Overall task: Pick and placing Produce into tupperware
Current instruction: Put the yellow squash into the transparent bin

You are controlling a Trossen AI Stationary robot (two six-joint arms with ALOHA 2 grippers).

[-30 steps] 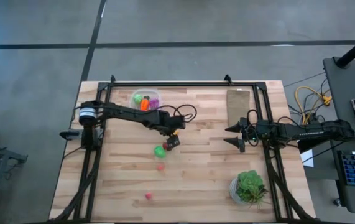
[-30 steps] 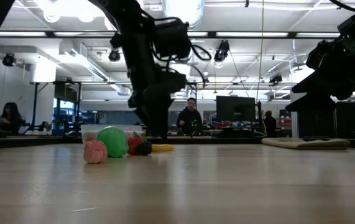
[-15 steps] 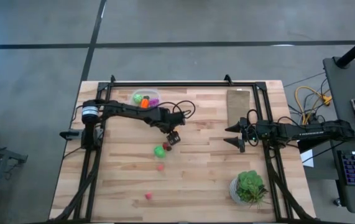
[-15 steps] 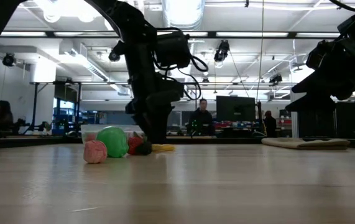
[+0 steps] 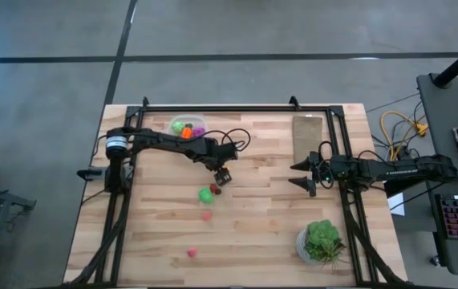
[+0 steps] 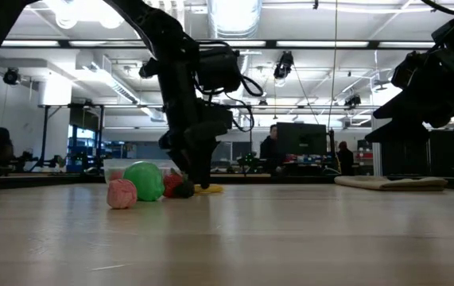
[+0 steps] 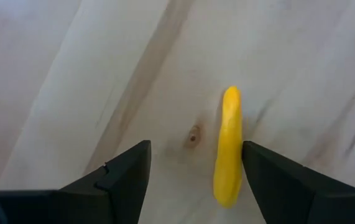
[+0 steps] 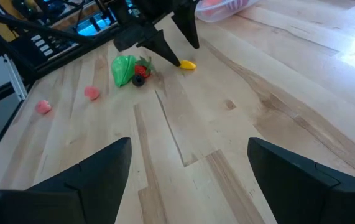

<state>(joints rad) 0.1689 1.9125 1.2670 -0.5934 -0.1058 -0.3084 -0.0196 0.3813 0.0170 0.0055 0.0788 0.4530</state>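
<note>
A slim yellow piece (image 7: 229, 146) lies flat on the wood between the fingers of my open left gripper (image 7: 196, 171), close beside one finger; it also shows in the low view (image 6: 208, 189). My left gripper (image 5: 223, 175) points down at mid-table. The clear tupperware (image 5: 187, 127) sits near the far edge and holds green, orange and purple pieces. A green ball (image 5: 205, 193), a dark red piece (image 5: 214, 188) and two reddish bits (image 5: 207, 215) (image 5: 191, 252) lie loose on the table. My right gripper (image 5: 307, 175) waits open at the right.
A folded tan cloth (image 5: 309, 132) lies by the far right corner. A leafy plant in a white pot (image 5: 322, 241) stands near the right front. A black frame (image 5: 237, 107) runs along the table's far edge. People stand in the room behind.
My left gripper has come down to the table and shifted a little toward the far edge, away from the green ball, settling with its fingers on either side of the yellow piece. The produce has stayed where it was.
</note>
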